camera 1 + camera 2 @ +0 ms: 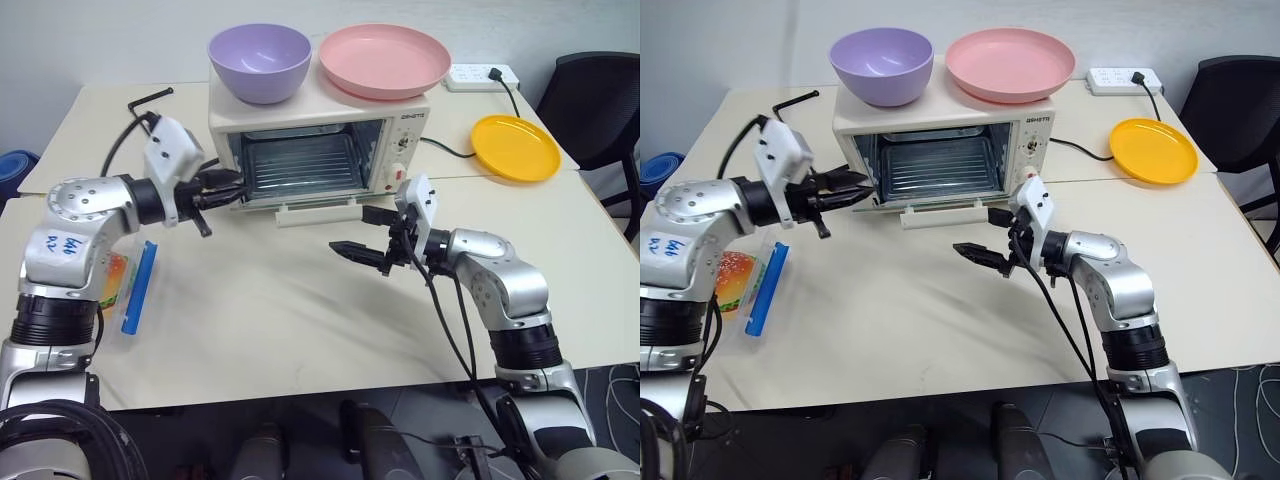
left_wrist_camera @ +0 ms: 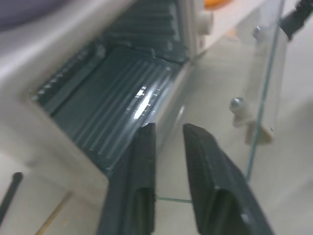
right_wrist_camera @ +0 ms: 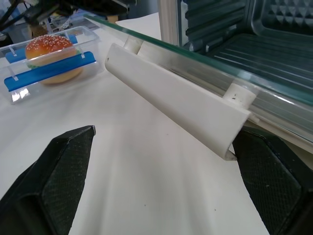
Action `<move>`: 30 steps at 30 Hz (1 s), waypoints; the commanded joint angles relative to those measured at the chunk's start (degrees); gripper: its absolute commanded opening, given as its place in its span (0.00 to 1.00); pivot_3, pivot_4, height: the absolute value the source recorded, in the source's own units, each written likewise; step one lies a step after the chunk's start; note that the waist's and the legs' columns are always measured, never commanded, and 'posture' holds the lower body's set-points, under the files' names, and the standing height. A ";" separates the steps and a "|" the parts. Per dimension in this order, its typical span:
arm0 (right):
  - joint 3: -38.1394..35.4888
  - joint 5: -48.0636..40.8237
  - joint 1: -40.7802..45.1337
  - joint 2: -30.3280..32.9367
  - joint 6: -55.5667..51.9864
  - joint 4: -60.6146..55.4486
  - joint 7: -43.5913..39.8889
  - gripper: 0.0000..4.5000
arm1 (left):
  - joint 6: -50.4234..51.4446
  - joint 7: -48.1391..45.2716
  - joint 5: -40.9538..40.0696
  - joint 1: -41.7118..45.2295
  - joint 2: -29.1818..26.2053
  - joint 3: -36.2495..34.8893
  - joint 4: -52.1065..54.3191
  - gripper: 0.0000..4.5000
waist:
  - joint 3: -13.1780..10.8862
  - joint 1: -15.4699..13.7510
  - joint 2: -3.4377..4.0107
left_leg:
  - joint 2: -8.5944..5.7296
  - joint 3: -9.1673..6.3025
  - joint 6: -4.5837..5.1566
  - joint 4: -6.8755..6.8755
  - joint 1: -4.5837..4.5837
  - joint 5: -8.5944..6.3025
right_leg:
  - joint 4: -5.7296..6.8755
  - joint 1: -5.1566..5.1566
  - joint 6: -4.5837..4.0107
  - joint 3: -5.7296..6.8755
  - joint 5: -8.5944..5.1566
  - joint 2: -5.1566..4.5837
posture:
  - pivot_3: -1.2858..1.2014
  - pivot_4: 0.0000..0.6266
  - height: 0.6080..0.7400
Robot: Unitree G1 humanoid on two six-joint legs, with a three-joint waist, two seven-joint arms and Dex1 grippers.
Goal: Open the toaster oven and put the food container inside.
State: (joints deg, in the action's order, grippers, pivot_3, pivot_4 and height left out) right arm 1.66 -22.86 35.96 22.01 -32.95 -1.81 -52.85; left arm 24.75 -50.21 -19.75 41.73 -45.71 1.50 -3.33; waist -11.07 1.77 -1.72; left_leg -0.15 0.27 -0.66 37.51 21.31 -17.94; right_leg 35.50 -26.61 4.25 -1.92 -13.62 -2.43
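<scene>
The cream-white toaster oven stands at the back of the table with its glass door tilted partly open and the white bar handle facing me. My left gripper is partly open, its tips at the left front corner of the oven mouth, just above the door's edge, with nothing between them. My right gripper is open wide just in front of the handle, not touching it. The food container, clear with blue clips and a toy burger inside, lies on the table under my left arm.
A purple bowl and a pink plate sit on top of the oven. A yellow plate and a white power strip lie at the back right. A black chair stands beyond the table's right corner.
</scene>
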 commanded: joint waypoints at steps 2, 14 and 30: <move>-1.29 -2.79 -1.84 1.16 -1.30 -6.22 0.94 1.00 | -1.14 -2.53 1.61 -0.29 0.59 1.22 0.89 0.01 | 0.00 0.03 0.00 | 0.01 0.01 0.02 0.09 0.00 -0.01 | 0.07 0.00 0.00 -0.02 0.00 0.02 | 0.52 0.24 1.00; -12.13 -16.54 -15.19 16.04 -12.23 -23.84 -1.07 1.00 | 3.02 -2.22 4.99 -10.00 0.99 3.64 8.46 0.01 | -0.01 -0.02 -0.01 | -0.06 0.02 0.14 0.59 -0.13 -0.06 | 0.12 0.25 0.10 -0.13 0.05 -0.01 | 0.52 0.24 1.00; -13.83 -27.81 -7.27 19.91 -15.93 -26.87 2.19 1.00 | 10.58 7.91 7.58 -15.36 6.48 -1.98 13.63 0.01 | 0.00 -0.03 -0.01 | -0.06 -0.29 0.22 0.60 -0.31 -0.01 | 0.01 0.62 0.11 -0.12 0.12 -0.05 | 0.52 0.24 1.00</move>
State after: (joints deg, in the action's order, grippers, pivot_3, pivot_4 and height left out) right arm -11.53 -49.05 27.51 41.08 -49.00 -27.69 -50.68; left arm 32.54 -43.67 -10.09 26.86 -38.49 3.70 6.19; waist -11.07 1.74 -1.73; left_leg -0.20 -0.02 -0.44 38.11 21.01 -17.94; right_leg 35.53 -26.00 4.36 -2.05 -13.51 -2.49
